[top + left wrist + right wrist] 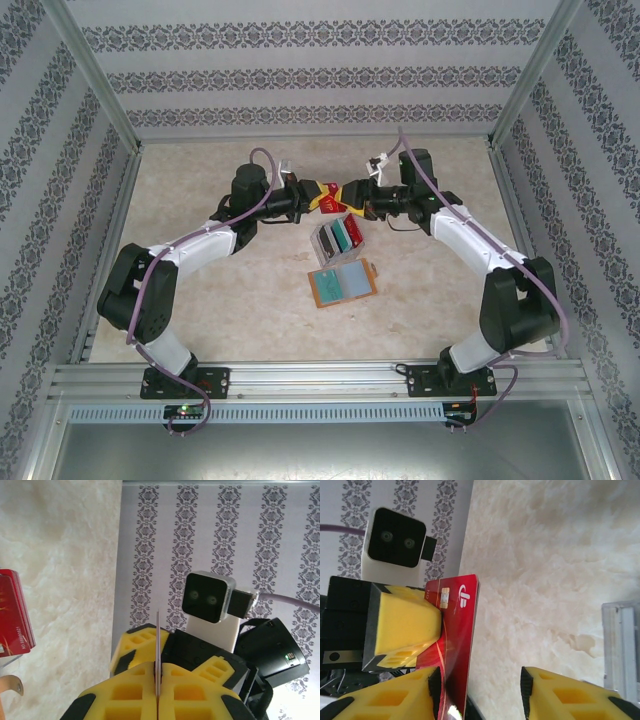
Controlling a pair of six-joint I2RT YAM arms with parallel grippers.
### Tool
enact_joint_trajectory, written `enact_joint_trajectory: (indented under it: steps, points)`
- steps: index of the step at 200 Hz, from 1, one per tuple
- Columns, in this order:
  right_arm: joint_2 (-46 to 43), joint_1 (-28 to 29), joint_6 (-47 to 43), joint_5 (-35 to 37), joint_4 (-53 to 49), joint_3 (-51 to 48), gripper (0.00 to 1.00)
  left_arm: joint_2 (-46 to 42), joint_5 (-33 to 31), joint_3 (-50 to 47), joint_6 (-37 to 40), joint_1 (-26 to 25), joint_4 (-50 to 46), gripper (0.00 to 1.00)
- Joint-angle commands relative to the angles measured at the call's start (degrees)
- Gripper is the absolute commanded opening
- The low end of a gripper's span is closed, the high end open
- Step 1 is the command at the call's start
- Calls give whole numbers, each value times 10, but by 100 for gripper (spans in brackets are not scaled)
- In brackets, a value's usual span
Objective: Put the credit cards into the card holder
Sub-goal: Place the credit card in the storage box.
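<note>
Tightly shut, the left gripper (157,669) pinches a red card (459,625), which shows edge-on from its own wrist. The right gripper (480,677) stands open around the card's other end, with one finger just beside the card and the other well apart from it. Both grippers meet above the table (200,190). Nearer the bases, more cards (342,234) stand in a clear stand (322,246). Just beside the stand, the holder (343,283) lies open and flat.

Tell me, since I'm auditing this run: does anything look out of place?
One red card is off the table, pinched by the left gripper in mid-air, with the right gripper open around it. The card holder lies open; nothing looks spilled or damaged.
</note>
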Motion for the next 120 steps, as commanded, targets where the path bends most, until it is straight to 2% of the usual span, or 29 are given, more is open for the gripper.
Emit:
enact_joint_trajectory:
  steps: [1,16,41,103,120]
  points:
    - [15,9,14,-37,28,19,44,-8,16,15,-2,-6,60,1]
    - [16,11,17,-32,34,15,42,-6,18,14,-7,-8,69,1]
    - [9,8,15,-9,31,8,30,-7,17,11,-13,-9,80,2]
    - [-7,-7,17,20,28,-14,19,-5,20,5,-32,-9,110,10]
    - [-10,-7,19,22,32,-16,13,-4,19,5,-32,-9,109,12]
